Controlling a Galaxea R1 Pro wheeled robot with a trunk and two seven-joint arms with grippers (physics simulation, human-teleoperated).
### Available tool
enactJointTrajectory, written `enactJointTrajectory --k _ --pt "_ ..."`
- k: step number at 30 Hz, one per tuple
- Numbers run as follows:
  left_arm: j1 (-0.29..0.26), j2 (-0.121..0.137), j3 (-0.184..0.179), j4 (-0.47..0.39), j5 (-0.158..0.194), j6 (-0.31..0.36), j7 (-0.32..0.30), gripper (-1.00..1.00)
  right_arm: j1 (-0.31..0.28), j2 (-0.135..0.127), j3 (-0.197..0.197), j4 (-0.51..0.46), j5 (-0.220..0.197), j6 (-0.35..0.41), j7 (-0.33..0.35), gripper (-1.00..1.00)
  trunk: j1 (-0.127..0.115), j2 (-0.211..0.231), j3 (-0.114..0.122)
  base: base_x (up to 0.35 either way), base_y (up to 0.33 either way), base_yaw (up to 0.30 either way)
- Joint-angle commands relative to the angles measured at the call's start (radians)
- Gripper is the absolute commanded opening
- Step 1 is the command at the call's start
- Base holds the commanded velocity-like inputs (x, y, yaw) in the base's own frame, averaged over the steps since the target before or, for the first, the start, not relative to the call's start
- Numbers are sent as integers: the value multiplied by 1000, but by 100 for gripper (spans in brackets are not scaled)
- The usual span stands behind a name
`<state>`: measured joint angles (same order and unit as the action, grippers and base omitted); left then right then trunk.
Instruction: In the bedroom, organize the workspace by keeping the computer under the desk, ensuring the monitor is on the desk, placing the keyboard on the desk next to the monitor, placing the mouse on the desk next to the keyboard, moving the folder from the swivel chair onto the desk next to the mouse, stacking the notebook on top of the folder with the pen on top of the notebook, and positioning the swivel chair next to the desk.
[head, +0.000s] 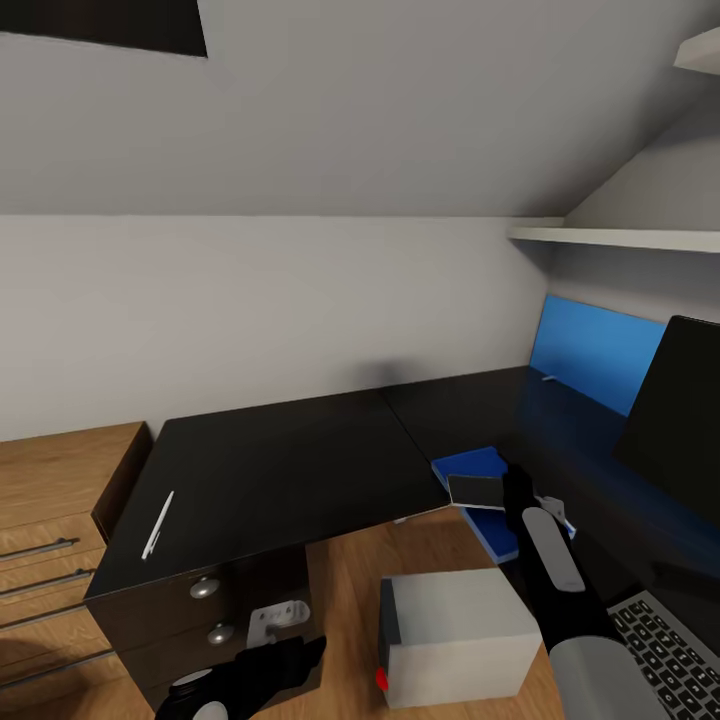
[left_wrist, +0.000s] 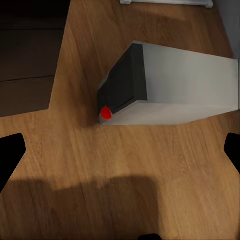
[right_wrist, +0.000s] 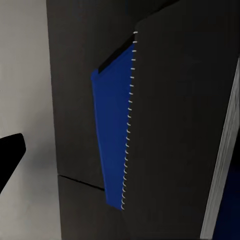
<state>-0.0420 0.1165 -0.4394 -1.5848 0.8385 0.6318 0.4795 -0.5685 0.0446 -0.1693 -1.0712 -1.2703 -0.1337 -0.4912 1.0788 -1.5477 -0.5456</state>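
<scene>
The blue folder (head: 478, 466) lies at the near corner of the black desk (head: 470, 410), with the dark notebook (head: 476, 490) resting on it. The right wrist view shows the notebook (right_wrist: 180, 125) and its spiral edge over the folder (right_wrist: 112, 130). My right gripper (head: 517, 495) is open at the notebook's side; one finger (right_wrist: 10, 155) shows spread wide. The white pen (head: 158, 525) lies on the black drawer cabinet (head: 280, 470). The monitor (head: 680, 400) and keyboard (head: 670, 650) are on the desk. The computer (head: 455, 635) (left_wrist: 170, 85) stands on the floor. My left gripper (head: 300, 655) hangs open above the floor. The mouse and the swivel chair are out of view.
A light-wood dresser (head: 50, 490) stands left of the cabinet. A white shelf (head: 620, 238) hangs above the desk's blue back panel (head: 595, 350). A white desk foot (head: 275, 620) sits on the floor behind the computer.
</scene>
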Motion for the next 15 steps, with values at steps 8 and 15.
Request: enactJointTrajectory --k 8,15 --pt "-1 1 -3 -1 11 0 10 100 -1 1 0 -1 -11 -7 -1 100 -31 56 24 0 0 0" --pt "-1 0 -4 -1 11 0 10 100 -1 1 0 -1 -11 -7 -1 100 -58 105 46 0 0 0"
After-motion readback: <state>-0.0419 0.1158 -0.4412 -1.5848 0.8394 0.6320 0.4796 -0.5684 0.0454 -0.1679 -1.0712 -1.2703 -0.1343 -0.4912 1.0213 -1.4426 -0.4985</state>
